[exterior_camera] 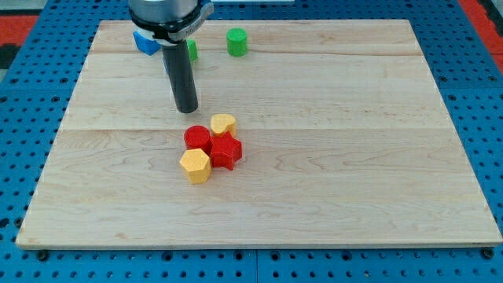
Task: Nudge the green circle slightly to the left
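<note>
Green circle (pixel 236 42): smooth short cylinder near the board's top edge, standing free, well apart from the cluster.
My tip (pixel 187 108): bare rod end, holding nothing, below-left of the circle, above the cluster.
Board (pixel 354 157): pale wooden planks, visible grain.
Surround (pixel 479 94): blue perforated panel.
Cluster: yellow heart (pixel 223 123), red block (pixel 197 138), red star (pixel 226 151), yellow hexagon (pixel 195 165), touching.
Behind rod: blue block (pixel 145 42), second green block (pixel 192 51), partly hidden.

Arm enters from the view's top, left of centre. Dark rod hangs straight down, near vertical, only its lower housing showing above. My tip (pixel 187 109) sits on the board surface, far half, left of the middle.
</note>
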`<act>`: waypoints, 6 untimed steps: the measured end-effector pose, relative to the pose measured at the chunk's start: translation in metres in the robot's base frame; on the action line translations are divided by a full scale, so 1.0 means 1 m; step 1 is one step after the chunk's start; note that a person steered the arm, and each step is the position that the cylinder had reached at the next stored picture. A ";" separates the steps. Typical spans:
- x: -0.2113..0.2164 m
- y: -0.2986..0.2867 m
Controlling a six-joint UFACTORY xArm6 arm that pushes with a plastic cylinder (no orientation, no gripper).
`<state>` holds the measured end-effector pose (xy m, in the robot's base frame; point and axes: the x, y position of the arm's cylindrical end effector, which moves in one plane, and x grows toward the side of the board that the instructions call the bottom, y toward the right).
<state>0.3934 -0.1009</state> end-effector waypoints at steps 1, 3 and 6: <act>-0.011 0.057; -0.132 0.168; -0.146 -0.004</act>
